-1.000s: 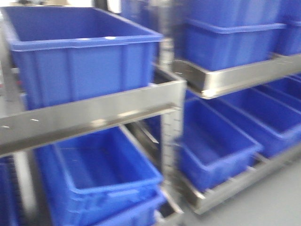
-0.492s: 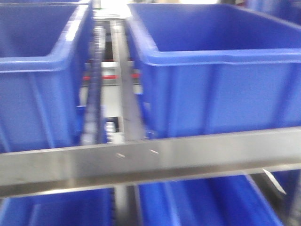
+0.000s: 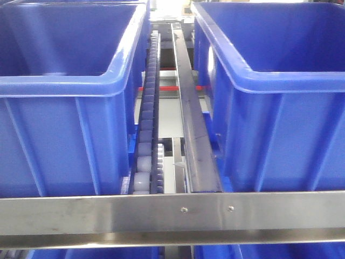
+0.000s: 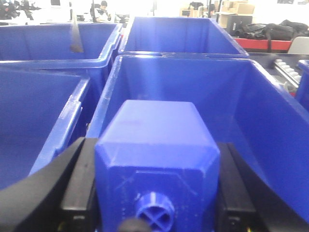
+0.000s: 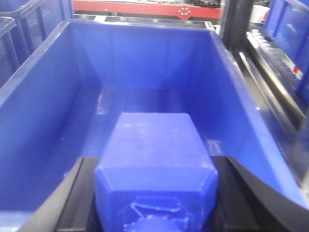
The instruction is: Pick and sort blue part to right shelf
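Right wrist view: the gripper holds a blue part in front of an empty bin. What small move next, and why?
Probably move forward, over the bin. The right gripper is shut on the solid-blue bottle-shaped plastic block, which hangs in front of the large open blue plastic bin, not yet inside its walls, so a drop here would not land it in the bin.

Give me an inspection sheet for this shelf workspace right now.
Surface: steel front rail of the right shelf, with a white roller track between two bins.
Job's things: one blue part held in the left gripper in front of a blue bin; a second blue part in the right gripper in front of another blue bin that looks empty.
Clutter: nothing seen in the visible bin interiors.
Grippers: both shut on their parts, black fingers against the sides.
Cables: nothing seen.
Surroundings: a person and boxes in the background.
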